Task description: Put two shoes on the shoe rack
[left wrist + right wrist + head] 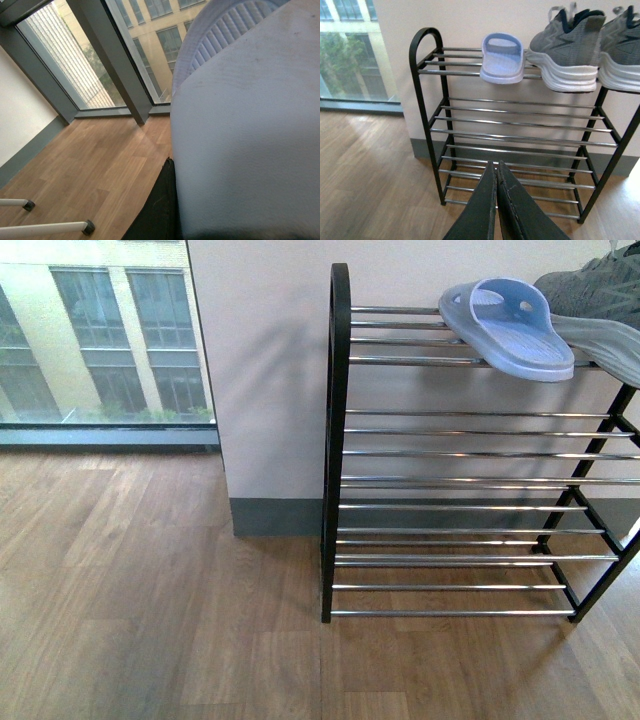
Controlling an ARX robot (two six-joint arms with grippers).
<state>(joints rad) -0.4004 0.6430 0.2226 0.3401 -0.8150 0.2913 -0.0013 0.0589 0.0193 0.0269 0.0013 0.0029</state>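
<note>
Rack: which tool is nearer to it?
Right, probably. The right tool faces the rack, apart from it. The left tool shows no rack in its view, only a blue thing close up.

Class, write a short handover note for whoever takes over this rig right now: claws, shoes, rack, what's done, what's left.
Right claw: shut, empty, facing the shoe rack.
Left claw: grip unclear; a pale blue surface fills its view, right against its finger.
Two grey shoes sit side by side on the rack's top tier, beside a blue slipper.
Done: seemingly both shoes placed.
Left: check what the left claw holds.
</note>
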